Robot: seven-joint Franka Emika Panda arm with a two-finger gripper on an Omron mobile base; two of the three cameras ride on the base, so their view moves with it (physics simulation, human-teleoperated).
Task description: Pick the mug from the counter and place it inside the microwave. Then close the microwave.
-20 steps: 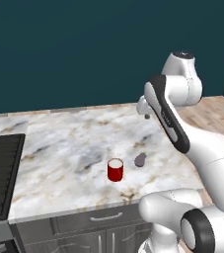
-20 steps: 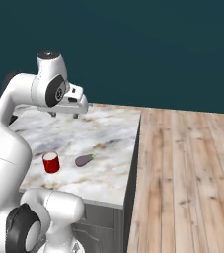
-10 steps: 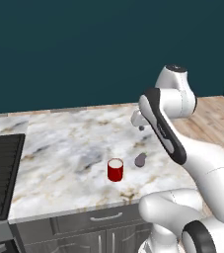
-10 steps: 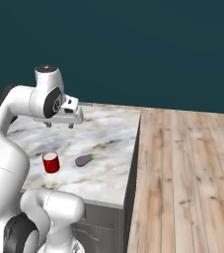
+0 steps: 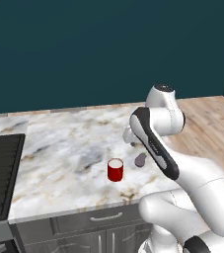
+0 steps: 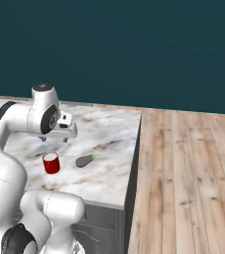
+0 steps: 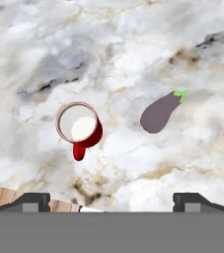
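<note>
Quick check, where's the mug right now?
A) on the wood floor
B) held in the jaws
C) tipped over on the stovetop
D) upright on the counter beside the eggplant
D: the mug stands open end up on the counter, apart from the eggplant, with the gripper above it holding nothing.

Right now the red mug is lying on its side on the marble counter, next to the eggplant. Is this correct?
Not quite: the mug stands upright, its white inside facing up in the hand view. It is on the marble counter, next to the eggplant.
</note>
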